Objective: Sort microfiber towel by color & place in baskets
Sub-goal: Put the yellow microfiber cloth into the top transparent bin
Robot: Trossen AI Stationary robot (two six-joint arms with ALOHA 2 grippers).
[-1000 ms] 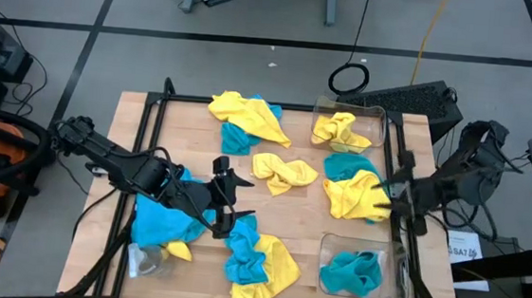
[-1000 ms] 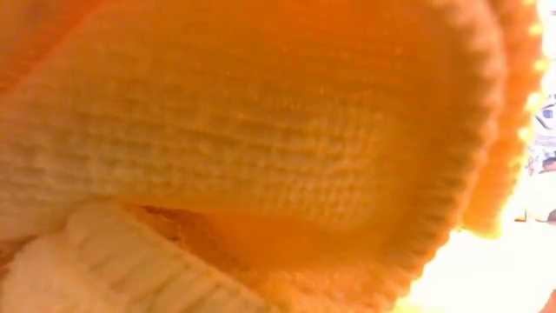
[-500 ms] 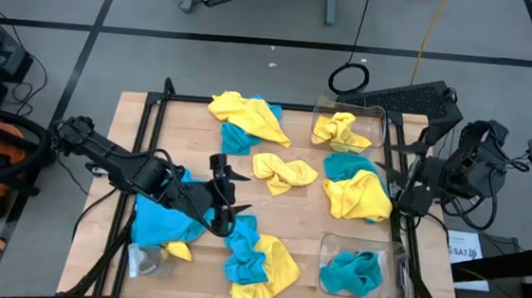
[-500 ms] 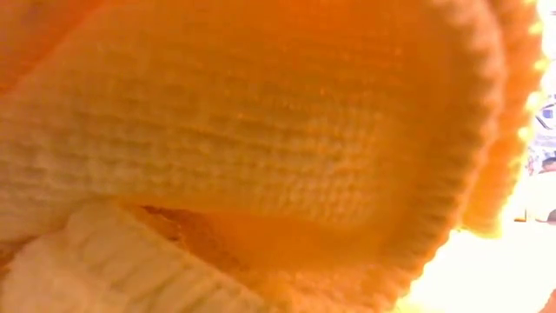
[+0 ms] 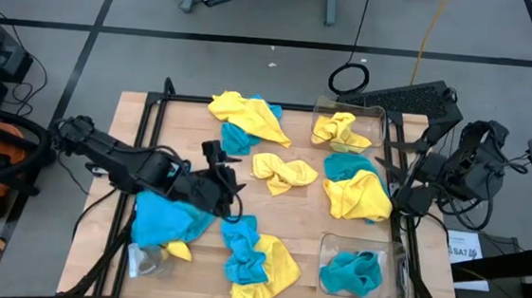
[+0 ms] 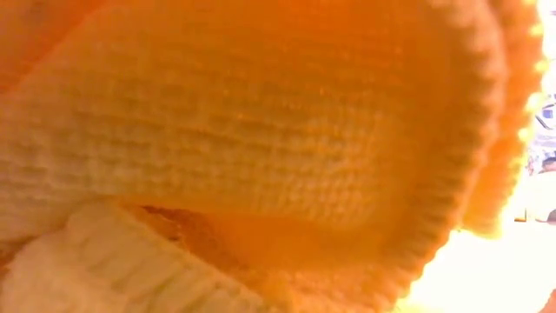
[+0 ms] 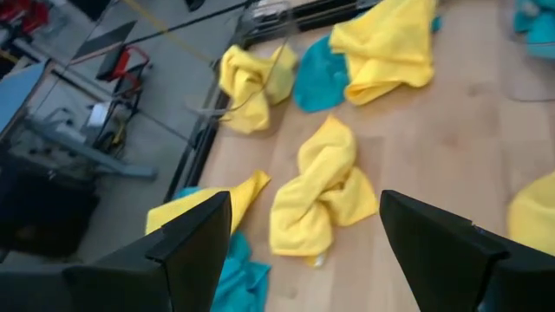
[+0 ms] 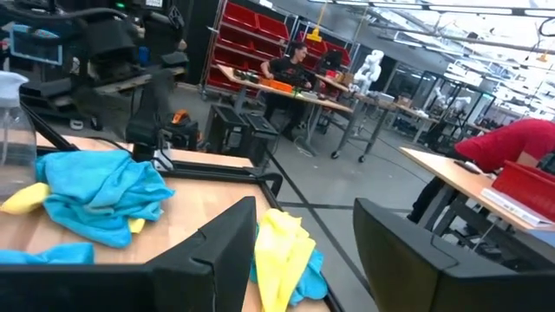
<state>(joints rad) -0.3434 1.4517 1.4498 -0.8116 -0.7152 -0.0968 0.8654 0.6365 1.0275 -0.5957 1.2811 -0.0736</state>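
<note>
Across the wooden table, scattered towels; both hands, left hand and right hand, partly open, empty.

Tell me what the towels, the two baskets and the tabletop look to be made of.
Yellow towels: soft knitted or looped fabric, matte; the low view shows a ribbed weave up close. Turquoise towels: apparently the same limp, crumpling cloth. Baskets: clear, glossy, probably plastic; their contents show through the walls. Tabletop: pale wood, by its visible plank grain.
</note>
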